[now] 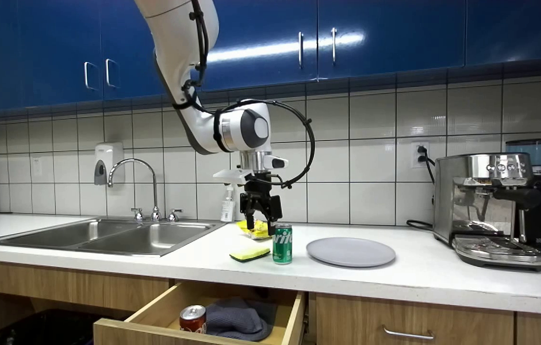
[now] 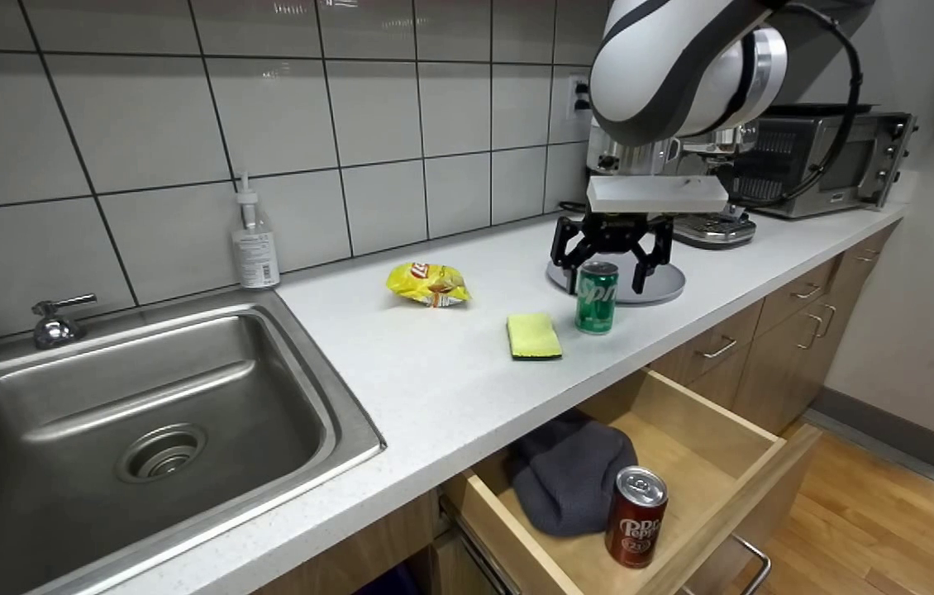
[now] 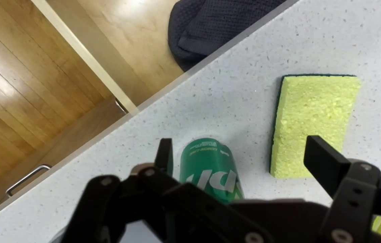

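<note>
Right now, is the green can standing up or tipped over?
Upright: in both exterior views, the green can stands on the counter, its top facing up.

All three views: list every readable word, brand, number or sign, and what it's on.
"Sprite": green can, pieced together across views.
"LEMON-LIME": same can, small, upside down in the wrist view.
"Dr Pepper", "23": dark red can.
Too small or blurred: logos on yellow bag and wall dispenser; label on pump bottle; badge on oven; finer can print.
</note>
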Action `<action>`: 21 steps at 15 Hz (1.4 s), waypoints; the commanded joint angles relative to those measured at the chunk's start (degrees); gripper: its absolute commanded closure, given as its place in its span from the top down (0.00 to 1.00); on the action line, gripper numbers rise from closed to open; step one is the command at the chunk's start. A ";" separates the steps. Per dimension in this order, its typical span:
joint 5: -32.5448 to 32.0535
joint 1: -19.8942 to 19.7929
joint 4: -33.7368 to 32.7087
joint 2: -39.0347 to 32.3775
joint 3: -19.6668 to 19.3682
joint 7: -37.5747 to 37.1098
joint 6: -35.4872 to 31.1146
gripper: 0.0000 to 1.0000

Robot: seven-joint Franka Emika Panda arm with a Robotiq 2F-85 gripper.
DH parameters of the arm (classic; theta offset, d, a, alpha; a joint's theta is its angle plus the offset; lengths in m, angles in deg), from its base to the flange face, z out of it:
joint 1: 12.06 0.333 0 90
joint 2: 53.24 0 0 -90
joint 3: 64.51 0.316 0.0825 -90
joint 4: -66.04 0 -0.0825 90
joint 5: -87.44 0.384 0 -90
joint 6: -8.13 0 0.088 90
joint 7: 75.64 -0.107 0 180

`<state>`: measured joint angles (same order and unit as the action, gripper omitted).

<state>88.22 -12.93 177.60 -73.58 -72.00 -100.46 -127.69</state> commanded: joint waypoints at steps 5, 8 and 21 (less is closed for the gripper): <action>2.18 -1.86 -7.81 -5.29 -0.33 1.04 1.83 1.00; 2.02 -2.22 -8.24 -5.44 -0.80 1.06 1.65 1.00; 2.13 -3.09 -13.06 -10.33 -1.18 1.63 1.67 1.00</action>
<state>89.60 -15.64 167.48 -82.20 -73.36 -100.21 -127.67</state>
